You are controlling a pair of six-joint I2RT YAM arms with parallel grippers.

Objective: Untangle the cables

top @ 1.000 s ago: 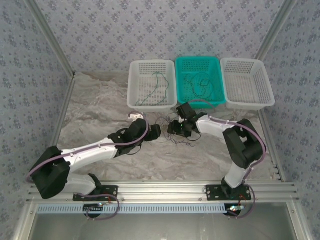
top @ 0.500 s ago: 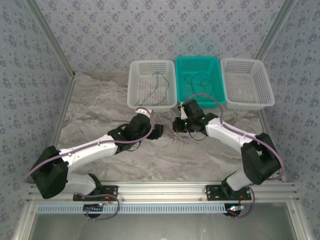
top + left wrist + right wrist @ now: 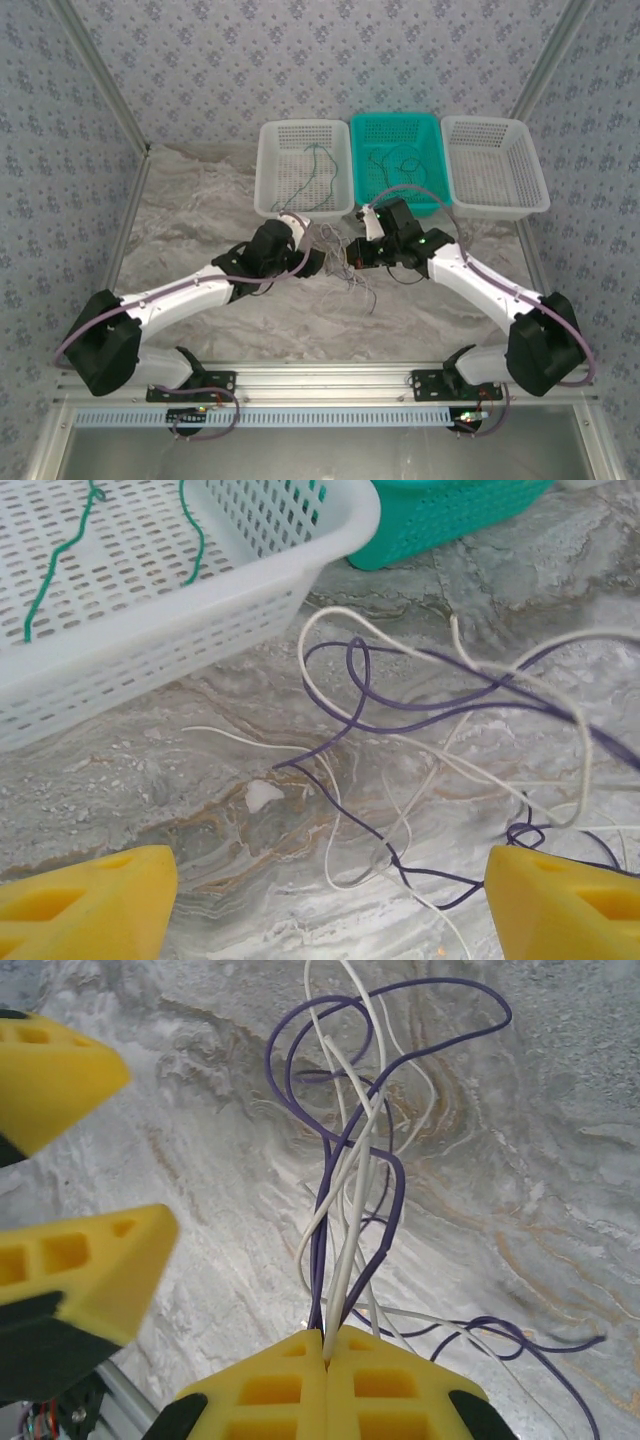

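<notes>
Cables [image 3: 347, 266] lie in a loose knot on the marbled table [image 3: 200, 220]. The knot sits mid-table, just in front of the gap between the left white basket [image 3: 300, 211] and the teal basket [image 3: 397, 119], between the two grippers. Strands are very thin and limp: purple strands [image 3: 397, 1195] and white strands [image 3: 330, 611] loop through one another, and several loose ends trail flat on the stone toward the near edge. Right gripper [image 3: 326, 1360] is clenched on the bundle; purple and white strands run together into the seam between its yellow fingers, then fan out beyond it into open loops. Left gripper [image 3: 325, 905] is spread wide and grasps nothing, its two tips well apart well above the table, with the tangle lying ahead of them. One green cable [image 3: 60, 555] lies curved inside the left white basket, apart from the knot. Darker cables [image 3: 395, 165] lie coiled in the teal basket; their exact colour is hard to tell. Right white basket [image 3: 495, 122] stands just beside the teal one, at the right end of the row.
</notes>
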